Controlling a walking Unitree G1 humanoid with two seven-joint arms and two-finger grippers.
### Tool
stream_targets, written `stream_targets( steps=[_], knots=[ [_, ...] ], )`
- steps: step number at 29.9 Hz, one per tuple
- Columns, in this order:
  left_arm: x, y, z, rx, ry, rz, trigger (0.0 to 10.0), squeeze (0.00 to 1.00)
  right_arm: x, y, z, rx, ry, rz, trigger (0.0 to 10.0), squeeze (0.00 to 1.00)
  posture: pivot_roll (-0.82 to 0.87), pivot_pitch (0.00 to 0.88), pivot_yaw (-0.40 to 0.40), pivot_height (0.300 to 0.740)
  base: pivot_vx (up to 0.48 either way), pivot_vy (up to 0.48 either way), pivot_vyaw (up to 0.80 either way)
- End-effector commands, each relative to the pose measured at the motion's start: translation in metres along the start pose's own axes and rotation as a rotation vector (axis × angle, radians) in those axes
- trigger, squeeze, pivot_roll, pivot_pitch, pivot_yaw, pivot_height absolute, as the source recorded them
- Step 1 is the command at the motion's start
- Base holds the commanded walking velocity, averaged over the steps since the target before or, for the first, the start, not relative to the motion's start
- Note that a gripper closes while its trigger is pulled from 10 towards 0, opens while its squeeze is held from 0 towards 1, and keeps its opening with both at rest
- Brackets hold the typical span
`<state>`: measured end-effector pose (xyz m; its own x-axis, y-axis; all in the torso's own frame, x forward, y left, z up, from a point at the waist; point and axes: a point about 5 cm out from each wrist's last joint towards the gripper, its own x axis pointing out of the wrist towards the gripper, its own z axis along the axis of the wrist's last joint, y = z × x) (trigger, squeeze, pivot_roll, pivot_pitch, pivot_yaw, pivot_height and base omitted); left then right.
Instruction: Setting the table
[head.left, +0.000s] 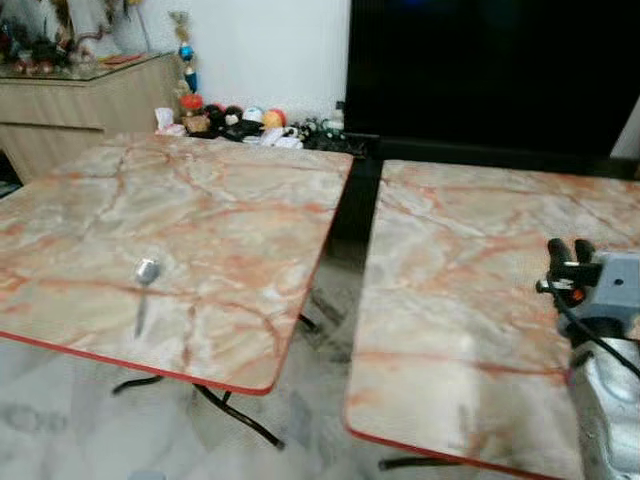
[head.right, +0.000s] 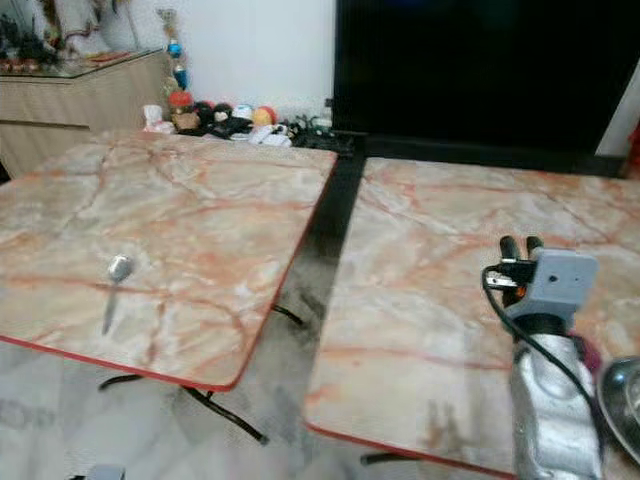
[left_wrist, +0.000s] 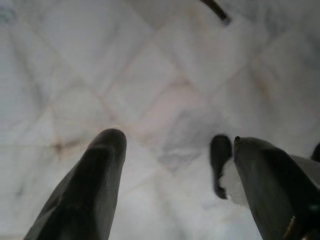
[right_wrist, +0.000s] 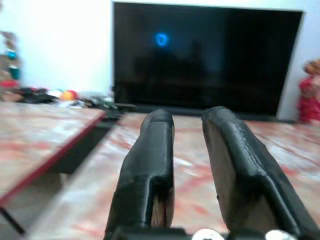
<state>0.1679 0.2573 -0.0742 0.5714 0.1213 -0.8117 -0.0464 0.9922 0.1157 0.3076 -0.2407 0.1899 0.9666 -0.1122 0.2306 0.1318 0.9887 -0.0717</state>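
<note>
Item, spoon (head.left: 143, 290): metal, lying flat on the left marble table (head.left: 230, 200), bowl end pointing away from us, handle toward the table's red front edge; nothing touches it.

Item, right marble table (head.left: 470, 300): standing beside the spoon's table, a dark gap of floor between them.

Item, right gripper (head.right: 520, 246): we hold it raised above the right table, well apart from the spoon, pointing toward the far wall. Its fingers (right_wrist: 150, 165) stand close together with a narrow slit between them and nothing pinched.

Item, metal dish rim (head.right: 622, 400): at the frame's edge, past the right arm from the spoon; we cannot tell more.

Item, left gripper (left_wrist: 175, 150): hanging over pale marble floor (left_wrist: 150, 75), fingers spread wide, nothing between them.

Item, black screen (head.left: 490, 70): beyond the right table, against the wall.

Item, toys (head.left: 240, 122): a row on a dark ledge behind the spoon's table.

Item, wooden sideboard (head.left: 70, 115): beyond that table's far left corner.
</note>
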Motion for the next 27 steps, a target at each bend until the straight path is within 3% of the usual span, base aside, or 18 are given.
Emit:
stream_targets(
  steps=[1, 12, 27],
  knots=[
    [0.0, -0.002, -0.003, -0.02, 0.01, -0.002, 10.0, 0.0, 0.0, -0.005, 0.002, 0.005, -0.008, -0.017, 10.0, 0.0, -0.03, 0.009, 0.017, 0.74, 0.0, 0.386, 0.0],
    [0.0, -0.003, -0.005, -0.012, 0.015, -0.009, 10.0, 0.0, -0.001, 0.011, -0.004, 0.047, 0.017, 0.006, 10.0, 0.0, -0.02, 0.027, 0.019, 0.74, 0.0, 0.386, 0.0],
    [0.0, -0.005, -0.005, -0.003, 0.015, -0.014, 10.0, 0.0, 0.0, 0.016, -0.005, 0.072, 0.023, 0.005, 10.0, 0.0, -0.02, 0.054, 0.02, 0.74, 0.0, 0.385, 0.0]
  ],
)
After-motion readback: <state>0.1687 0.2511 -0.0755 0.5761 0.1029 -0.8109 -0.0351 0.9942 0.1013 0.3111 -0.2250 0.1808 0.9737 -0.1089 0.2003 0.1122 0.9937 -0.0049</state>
